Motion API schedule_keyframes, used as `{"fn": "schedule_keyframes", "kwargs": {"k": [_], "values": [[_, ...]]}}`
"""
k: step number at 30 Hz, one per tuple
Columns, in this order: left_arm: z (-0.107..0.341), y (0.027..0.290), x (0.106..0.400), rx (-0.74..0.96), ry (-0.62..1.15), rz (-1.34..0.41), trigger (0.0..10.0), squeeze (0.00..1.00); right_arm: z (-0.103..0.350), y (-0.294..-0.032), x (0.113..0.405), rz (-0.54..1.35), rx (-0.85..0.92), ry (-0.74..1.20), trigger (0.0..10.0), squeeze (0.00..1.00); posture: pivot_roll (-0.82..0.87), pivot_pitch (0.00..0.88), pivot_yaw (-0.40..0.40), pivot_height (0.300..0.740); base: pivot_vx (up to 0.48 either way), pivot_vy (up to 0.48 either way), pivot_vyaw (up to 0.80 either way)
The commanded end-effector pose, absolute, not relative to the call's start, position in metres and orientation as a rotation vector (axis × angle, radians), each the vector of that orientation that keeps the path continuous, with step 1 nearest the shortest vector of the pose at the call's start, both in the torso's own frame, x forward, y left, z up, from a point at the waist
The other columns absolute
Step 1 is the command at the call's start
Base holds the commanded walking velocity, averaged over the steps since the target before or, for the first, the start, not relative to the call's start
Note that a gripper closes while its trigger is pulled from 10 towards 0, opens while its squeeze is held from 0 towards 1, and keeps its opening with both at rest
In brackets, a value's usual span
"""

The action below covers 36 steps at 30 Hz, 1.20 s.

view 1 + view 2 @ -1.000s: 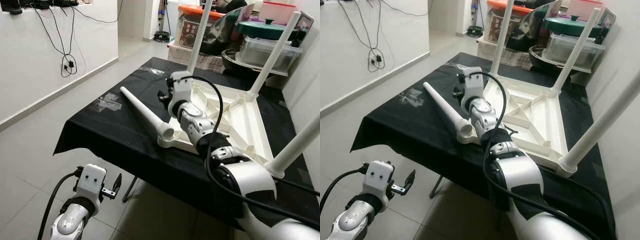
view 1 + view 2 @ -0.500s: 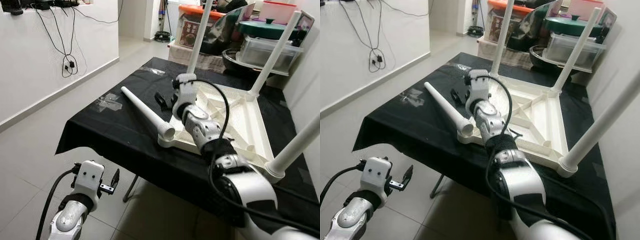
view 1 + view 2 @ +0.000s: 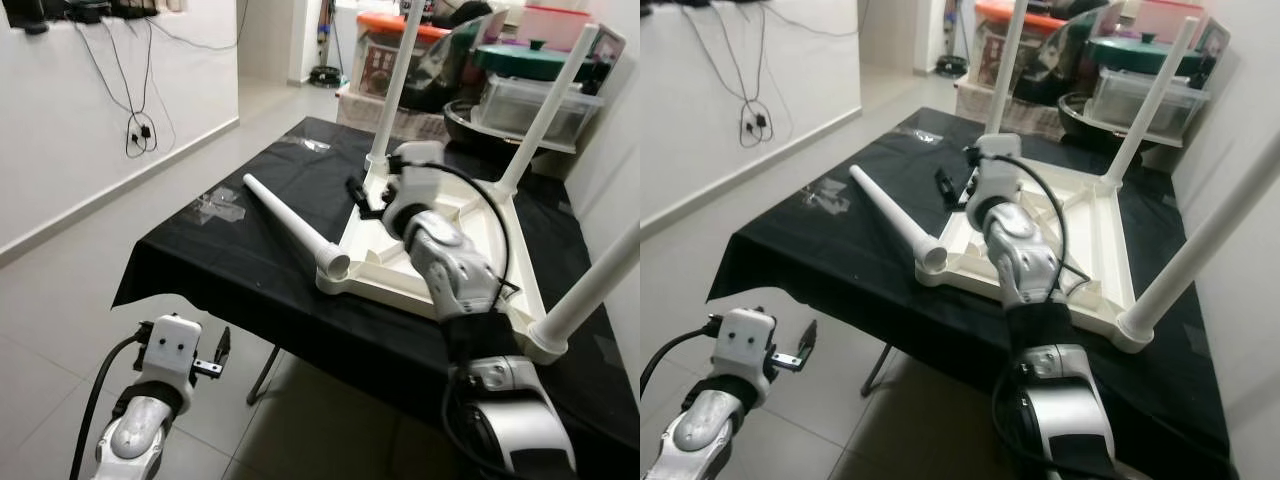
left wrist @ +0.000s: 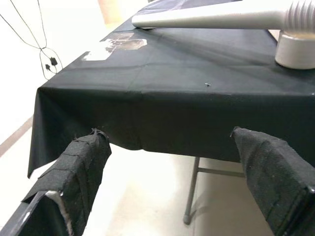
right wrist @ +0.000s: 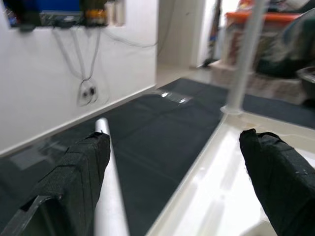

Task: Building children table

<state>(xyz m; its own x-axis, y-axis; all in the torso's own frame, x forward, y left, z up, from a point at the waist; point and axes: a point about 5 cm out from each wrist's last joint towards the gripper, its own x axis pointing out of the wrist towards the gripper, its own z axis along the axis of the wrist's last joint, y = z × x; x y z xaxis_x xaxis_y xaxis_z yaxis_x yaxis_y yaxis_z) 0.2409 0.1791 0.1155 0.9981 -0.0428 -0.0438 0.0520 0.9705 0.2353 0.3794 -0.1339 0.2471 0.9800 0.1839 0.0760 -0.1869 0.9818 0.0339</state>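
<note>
White plastic children's table [image 3: 470,250] upside down on black cloth-covered table [image 3: 230,270], three legs standing up, loose white leg [image 3: 290,228] lying beside it, right gripper [image 3: 358,192] with fingers apart above table's edge, left gripper [image 3: 222,352] spread wide, low beside cloth.

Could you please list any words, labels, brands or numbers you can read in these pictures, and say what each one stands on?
No text can be read anywhere.
The box with the orange lid behind the black-clothed table carries a dark printed label, too small and blurred to read.
The upturned white children's table, its loose leg and both hands, left hand and right hand, show no markings.
</note>
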Motion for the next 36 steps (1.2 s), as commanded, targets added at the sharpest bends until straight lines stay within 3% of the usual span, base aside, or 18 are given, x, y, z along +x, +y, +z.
{"fn": "schedule_keyframes", "kwargs": {"k": [1,10,20,36], "values": [[0.116,0.177,0.241,0.249,0.025,-0.052,10.0,0.00,0.247,-0.131,0.369,0.250,0.102,-0.114,10.0,0.00,0.05,0.000,-0.096,0.740,0.000,0.000,0.00],[0.119,0.177,0.237,0.211,0.016,-0.061,10.0,0.00,0.227,-0.115,0.331,0.394,-0.004,-0.176,10.0,0.00,0.05,0.000,-0.096,0.740,0.000,0.000,0.00],[0.124,0.181,0.236,0.196,0.004,-0.054,10.0,0.00,0.220,-0.123,0.325,0.358,-0.017,-0.179,10.0,0.00,0.05,0.000,-0.088,0.740,0.000,0.000,0.00],[0.134,0.184,0.239,0.211,-0.040,-0.058,10.0,0.00,0.220,-0.121,0.323,0.321,-0.009,-0.205,10.0,0.00,0.06,0.000,-0.078,0.740,0.000,0.420,0.00]]}}
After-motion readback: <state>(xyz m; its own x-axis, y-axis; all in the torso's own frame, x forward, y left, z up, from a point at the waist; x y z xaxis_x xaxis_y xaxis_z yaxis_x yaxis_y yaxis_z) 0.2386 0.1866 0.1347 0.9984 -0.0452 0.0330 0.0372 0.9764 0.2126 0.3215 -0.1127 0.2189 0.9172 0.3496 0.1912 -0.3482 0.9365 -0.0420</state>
